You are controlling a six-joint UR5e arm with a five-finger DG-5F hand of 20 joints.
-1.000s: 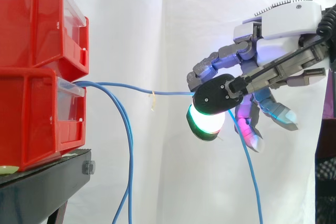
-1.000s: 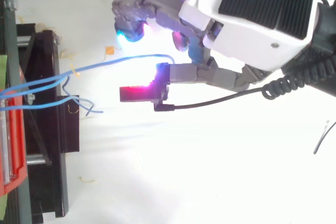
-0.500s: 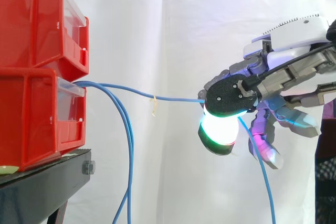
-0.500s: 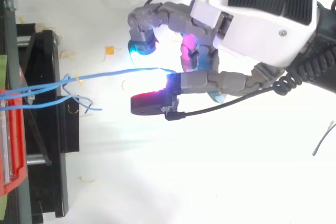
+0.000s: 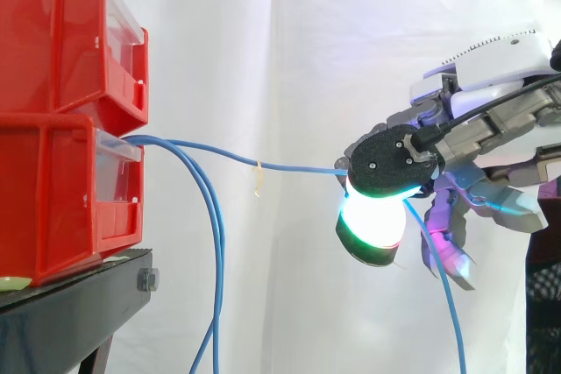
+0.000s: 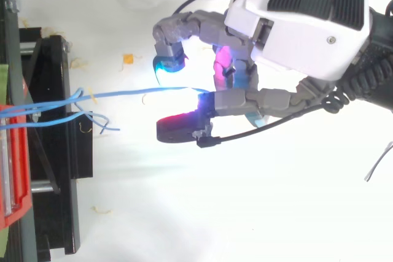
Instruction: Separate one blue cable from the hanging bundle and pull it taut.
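**Holding one blue cable stretched out from the bins**

The blue cable (image 5: 289,165) leaves the lower of two stacked red bins (image 5: 61,120) and runs almost level and nearly straight to the robot hand (image 5: 478,124). The hand's curled fingers pinch it against the thumb. A small pale tie (image 5: 257,177) hangs on the cable about midway.

The side view shows the cable's free end dropping steeply below the hand. It also shows the other blue cables (image 5: 215,243) sagging down beside the black stand (image 5: 79,313), well apart from the stretched one. All of this stands before the white curtain (image 5: 289,32).

From above, the cable (image 6: 135,93) ends between a cyan-lit fingertip (image 6: 164,64) and the red-lit thumb pad (image 6: 175,130). Short loose ends (image 6: 101,124) lie over the stand.

Compared with a second ago, the hand has moved further from the bins. The span is longer and flatter, and the tie now sits closer to the middle.
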